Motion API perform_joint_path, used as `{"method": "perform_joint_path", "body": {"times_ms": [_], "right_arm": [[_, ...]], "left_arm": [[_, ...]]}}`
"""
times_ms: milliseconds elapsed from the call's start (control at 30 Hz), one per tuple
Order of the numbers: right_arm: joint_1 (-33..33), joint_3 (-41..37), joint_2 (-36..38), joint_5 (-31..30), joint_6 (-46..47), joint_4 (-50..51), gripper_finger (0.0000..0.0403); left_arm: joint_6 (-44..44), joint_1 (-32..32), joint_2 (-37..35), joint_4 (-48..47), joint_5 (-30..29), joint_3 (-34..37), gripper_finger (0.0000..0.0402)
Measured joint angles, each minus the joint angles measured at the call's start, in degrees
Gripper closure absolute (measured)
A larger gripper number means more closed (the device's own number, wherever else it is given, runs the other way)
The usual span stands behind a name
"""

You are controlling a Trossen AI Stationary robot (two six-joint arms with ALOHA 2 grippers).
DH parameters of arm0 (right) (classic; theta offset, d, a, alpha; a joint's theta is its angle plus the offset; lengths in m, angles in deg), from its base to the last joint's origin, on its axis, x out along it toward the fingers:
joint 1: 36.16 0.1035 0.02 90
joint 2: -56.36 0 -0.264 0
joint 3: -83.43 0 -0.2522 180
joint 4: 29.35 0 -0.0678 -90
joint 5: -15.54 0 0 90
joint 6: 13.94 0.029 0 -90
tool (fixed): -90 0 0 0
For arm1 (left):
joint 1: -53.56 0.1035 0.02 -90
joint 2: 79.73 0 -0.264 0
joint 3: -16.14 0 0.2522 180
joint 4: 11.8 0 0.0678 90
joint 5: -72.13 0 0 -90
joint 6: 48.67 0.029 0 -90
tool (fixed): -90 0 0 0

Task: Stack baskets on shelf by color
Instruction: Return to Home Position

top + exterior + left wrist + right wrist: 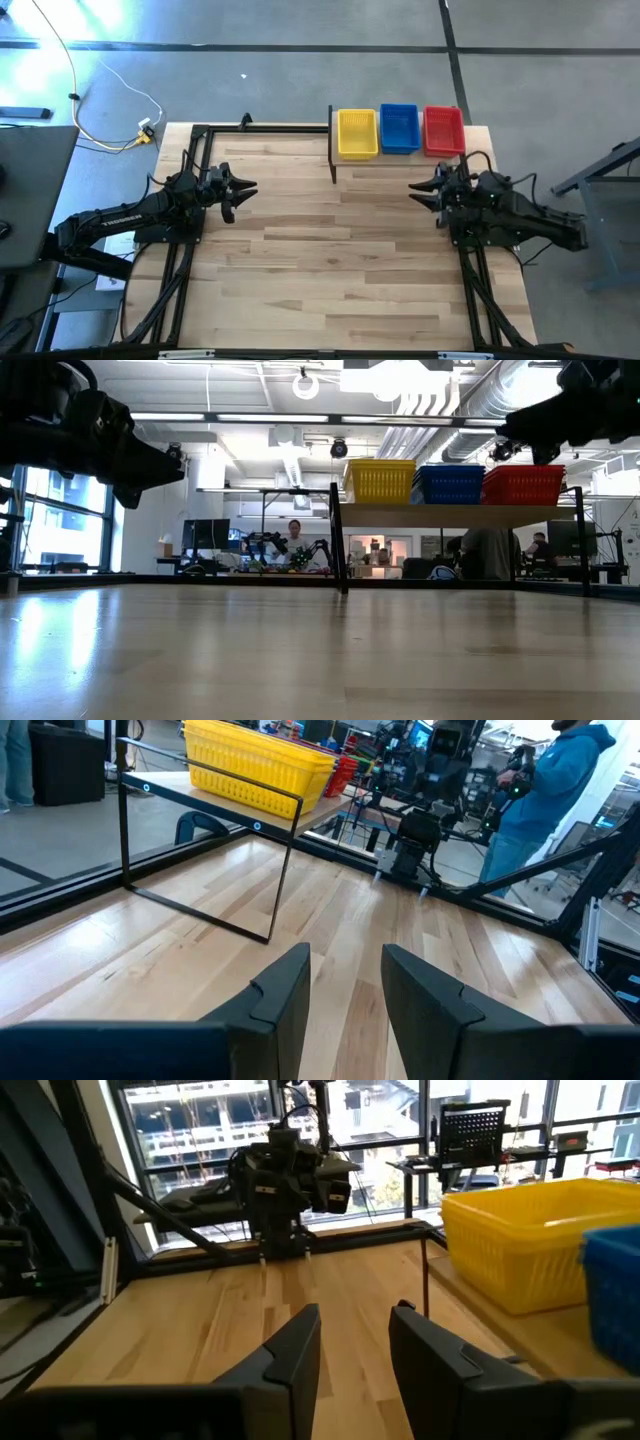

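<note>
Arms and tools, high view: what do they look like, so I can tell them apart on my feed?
Both arms are black and jointed. The left arm carries white lettering along its forearm, too small to read. The right arm shows a thin black cable looping near its wrist. The left tool and right tool each end in two dark, flat, wedge-shaped fingers.

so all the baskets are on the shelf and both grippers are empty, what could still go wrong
The right gripper, open, hangs close to the end of the shelf that carries the red baskets. A wide swing there could clip a thin black leg and shake the stacks. The red stack sits near the plank's end, so a jolt might tip it off. The left gripper, also open, is farther from the shelf and looks less risky.
</note>
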Motion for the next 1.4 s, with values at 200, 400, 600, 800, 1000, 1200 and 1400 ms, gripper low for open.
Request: {"method": "perform_joint_path", "body": {"times_ms": [200,400,600,800,1000,1200,1400], "right_arm": [[0.0,-4.64,3.78,1.66,0.6,-1.86,0.0295],[0.0,-6.46,3.63,1.61,-0.21,-1.67,0.0295],[0.0,-8.77,3.53,-0.88,2.42,-1.72,0.0295],[-0.01,-8.79,3.44,-4.08,4.25,-1.37,0.0295],[-0.02,-8.79,3.15,-4.1,5.77,-1.34,0.0295],[-0.02,-8.79,3.15,-4.11,5.73,-1.32,0.0295],[-0.02,-8.79,3.13,-4.11,5.64,-1.28,0.0295]], "left_arm": [[0.0,0.0,-0.01,0.0,0.0,0.0,0.0285],[-0.02,-0.02,0.0,0.0,0.0,0.0,0.0285],[-0.02,-0.02,0.0,0.0,0.0,0.0,0.0285],[0.0,-0.02,0.0,0.0,0.0,0.0,0.0285],[-0.02,-0.02,0.0,0.0,0.0,0.0,0.0285],[0.0,-0.02,0.0,0.0,0.0,0.0,0.0285],[-0.01,-0.02,0.0,0.0,0.0,0.0,0.0285]]}}
